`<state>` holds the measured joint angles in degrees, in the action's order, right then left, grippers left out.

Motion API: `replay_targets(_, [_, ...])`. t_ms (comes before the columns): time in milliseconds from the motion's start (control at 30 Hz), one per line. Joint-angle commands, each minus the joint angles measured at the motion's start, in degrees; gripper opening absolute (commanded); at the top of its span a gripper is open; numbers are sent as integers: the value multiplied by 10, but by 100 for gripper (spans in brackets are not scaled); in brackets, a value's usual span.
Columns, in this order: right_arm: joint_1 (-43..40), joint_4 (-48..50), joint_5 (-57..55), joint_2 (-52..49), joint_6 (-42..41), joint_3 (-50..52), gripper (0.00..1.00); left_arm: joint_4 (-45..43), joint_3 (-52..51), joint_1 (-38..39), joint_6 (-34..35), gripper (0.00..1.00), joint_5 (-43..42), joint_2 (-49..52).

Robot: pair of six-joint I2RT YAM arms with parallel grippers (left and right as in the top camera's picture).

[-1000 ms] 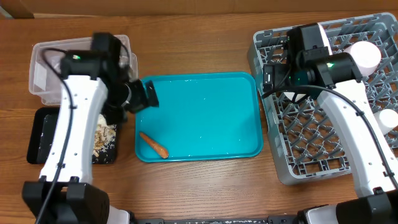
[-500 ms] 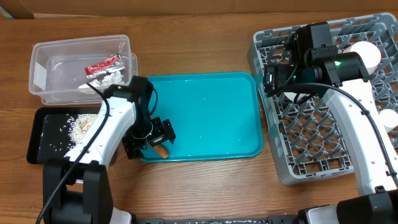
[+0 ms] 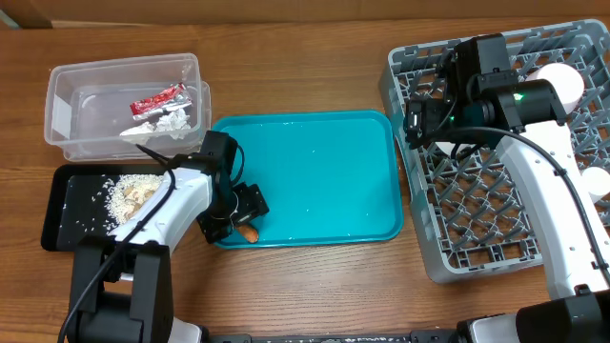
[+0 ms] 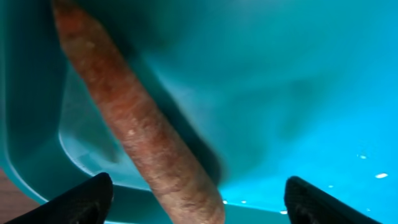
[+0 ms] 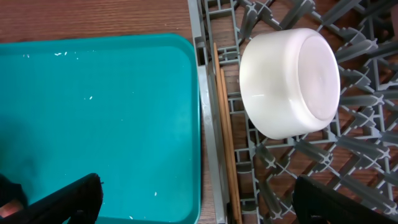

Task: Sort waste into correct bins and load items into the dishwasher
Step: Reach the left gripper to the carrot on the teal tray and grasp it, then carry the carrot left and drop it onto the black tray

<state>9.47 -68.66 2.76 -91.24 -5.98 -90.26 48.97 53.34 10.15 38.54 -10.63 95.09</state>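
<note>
The orange carrot (image 3: pixel 248 232) lies at the front left corner of the teal tray (image 3: pixel 315 171). My left gripper (image 3: pixel 238 217) is low over it and open; in the left wrist view the carrot (image 4: pixel 140 127) runs between the two fingertips (image 4: pixel 198 202). The red-and-silver wrapper (image 3: pixel 157 99) and crumpled white paper (image 3: pixel 164 120) lie in the clear tub (image 3: pixel 71 105). Beige scraps (image 3: pixel 129 193) lie in the black tray (image 3: pixel 62 217). My right gripper (image 5: pixel 193 199) is open and empty over the grey rack's (image 3: pixel 448 238) left edge, by the small white bowl (image 5: pixel 289 82) and the chopsticks (image 5: pixel 225 130).
A white cup (image 3: pixel 560 84) stands at the rack's back right, and a pale dish (image 3: pixel 599 181) shows at its right edge. Cardboard runs along the back of the wooden table. The teal tray holds only a few crumbs besides the carrot.
My left arm lowered onto the carrot. More of the tub and black tray came into view. The right arm barely moved.
</note>
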Motion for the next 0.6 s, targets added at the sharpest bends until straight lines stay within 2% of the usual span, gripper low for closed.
replay_targets(0, [-2, 0, 4, 4, 2, -6, 100, -2, -12, 5, 18, 87, 17, -7])
replay_targets(167, [-2, 0, 4, 4, 2, -6, 100, -15, -24, 5, 29, 73, 23, -7])
replay_targets(433, [-2, -1, 4, 4, 2, -6, 100, -49, -50, 5, 35, 64, 23, -7])
replay_targets(533, [-2, -1, 4, 4, 2, -6, 100, -51, -52, 5, 35, 47, 23, -7])
replay_targets(567, [-2, -1, 4, 4, 2, -6, 100, -51, -52, 5, 35, 45, 23, -7])
